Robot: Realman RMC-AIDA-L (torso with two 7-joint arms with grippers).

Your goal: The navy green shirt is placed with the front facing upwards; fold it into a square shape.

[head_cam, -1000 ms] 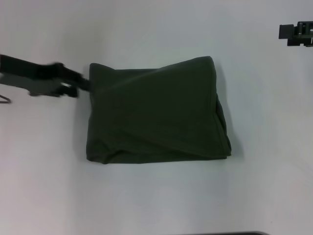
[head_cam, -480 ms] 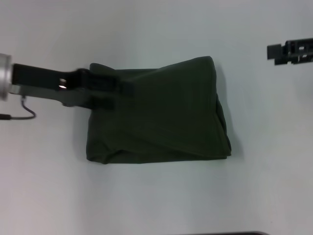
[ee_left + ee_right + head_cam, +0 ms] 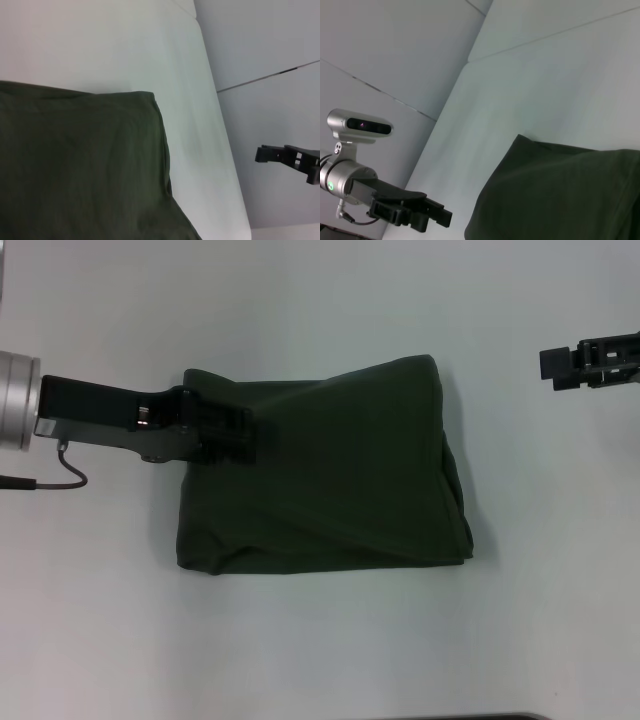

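Observation:
The navy green shirt (image 3: pixel 340 480) lies folded into a rough rectangle in the middle of the white table, plain cloth upward, with no lettering or label showing. My left gripper (image 3: pixel 245 432) hovers over the shirt's far left corner, open, with nothing between its fingers. The right wrist view shows this gripper (image 3: pixel 437 220) raised beside the shirt's edge (image 3: pixel 560 195). My right gripper (image 3: pixel 548 364) hangs off to the right of the shirt, well apart from it. It also shows in the left wrist view (image 3: pixel 261 154), beyond the shirt's corner (image 3: pixel 75 165).
The white table (image 3: pixel 320 640) surrounds the shirt on all sides. A thin cable (image 3: pixel 60 468) loops under the left arm. The table's edge (image 3: pixel 235 190) and grey floor lie beyond it in the left wrist view.
My left arm has moved right, from beside the shirt to over its far left corner. My right gripper has drifted left, closer to the shirt. The shirt has not moved.

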